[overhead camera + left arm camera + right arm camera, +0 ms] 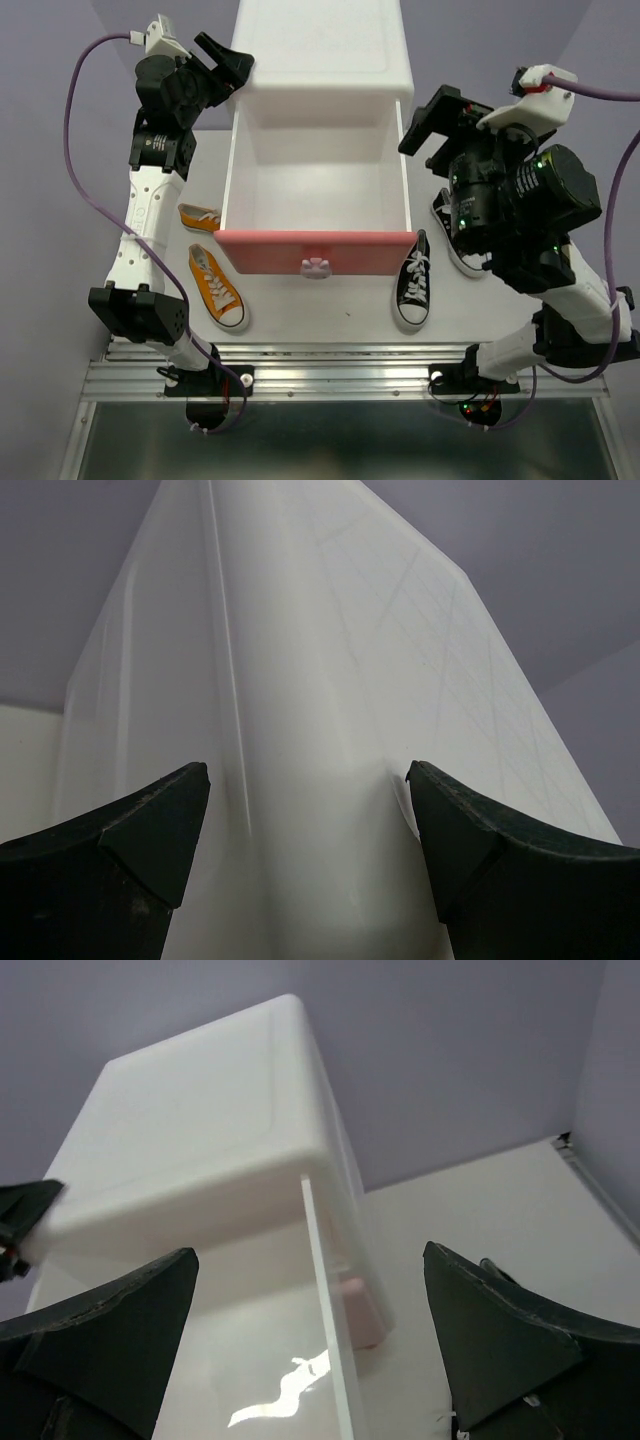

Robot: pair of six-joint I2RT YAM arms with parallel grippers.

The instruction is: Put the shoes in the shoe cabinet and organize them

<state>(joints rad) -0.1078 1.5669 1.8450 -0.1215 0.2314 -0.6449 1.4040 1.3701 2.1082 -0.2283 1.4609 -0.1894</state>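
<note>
The white shoe cabinet (320, 50) stands at the back with its pink-fronted upper drawer (315, 252) pulled fully out and empty. Two orange shoes lie to its left: one (215, 285) in front, one (200, 217) partly hidden by the drawer. One black shoe (414, 281) lies right of the drawer front; the other (448, 232) is mostly hidden under the right arm. My left gripper (228, 62) is open at the cabinet's left corner (300, 730). My right gripper (428, 118) is open above the drawer's right wall (330, 1320).
The metal rail (330, 370) runs along the near table edge. Purple cables (85, 150) hang from both arms. A purple wall (450, 1050) stands behind the cabinet.
</note>
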